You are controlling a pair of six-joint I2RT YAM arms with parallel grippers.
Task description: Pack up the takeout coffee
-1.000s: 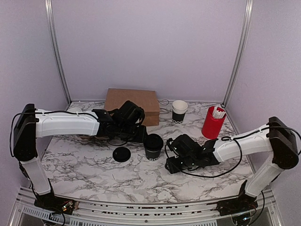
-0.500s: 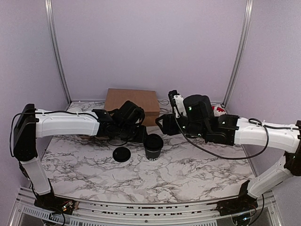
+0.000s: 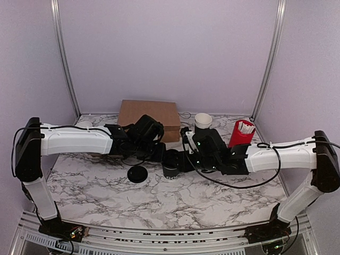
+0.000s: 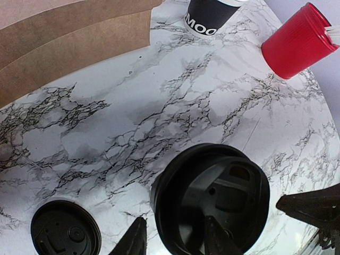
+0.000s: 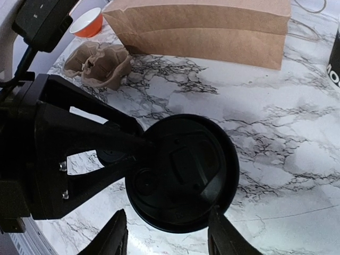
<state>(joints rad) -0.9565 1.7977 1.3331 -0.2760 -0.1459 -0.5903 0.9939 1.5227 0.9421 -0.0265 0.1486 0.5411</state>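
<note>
My right claw (image 5: 167, 234) straddles the lid (image 5: 180, 180) atop the cup (image 3: 171, 164) at center frame, fingers spread; left claw (image 4: 172, 239) brackets the cup, also spread. Lid on, seating unconfirmed. Bag (image 3: 149, 118) at upper center unpacked.

The stacked cup (image 4: 210, 13) and red cylinder (image 4: 298, 40) are partly hidden by my right arm.
</note>
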